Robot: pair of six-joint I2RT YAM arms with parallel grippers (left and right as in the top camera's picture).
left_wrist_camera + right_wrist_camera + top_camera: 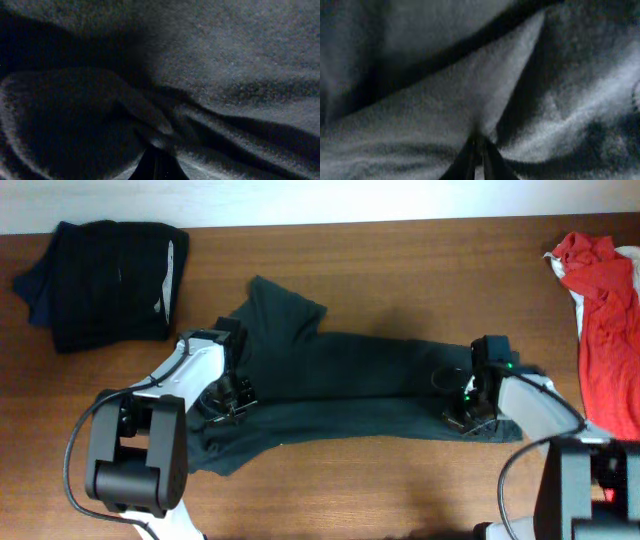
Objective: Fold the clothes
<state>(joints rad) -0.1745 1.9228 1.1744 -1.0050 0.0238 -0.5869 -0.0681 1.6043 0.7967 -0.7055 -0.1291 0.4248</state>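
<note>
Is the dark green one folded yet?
Only partly: the dark green garment lies long and rumpled, one layer over another, left pincer and right pincer pinching it.

— Where does everything sit on the table (400,260)?

— A spread garment (350,380) lies across the middle of the frame, running from lower left to right of centre. A folded garment (105,280) sits in the upper left corner, apart from it.

— And on the right?

— A heap of clothes (605,320) lies along the right edge, well apart from the spread one.

— The arms?

— Both come in from the bottom edge. The left gripper (232,398) is on the spread garment's left part, and the right gripper (468,415) is on its right end.
</note>
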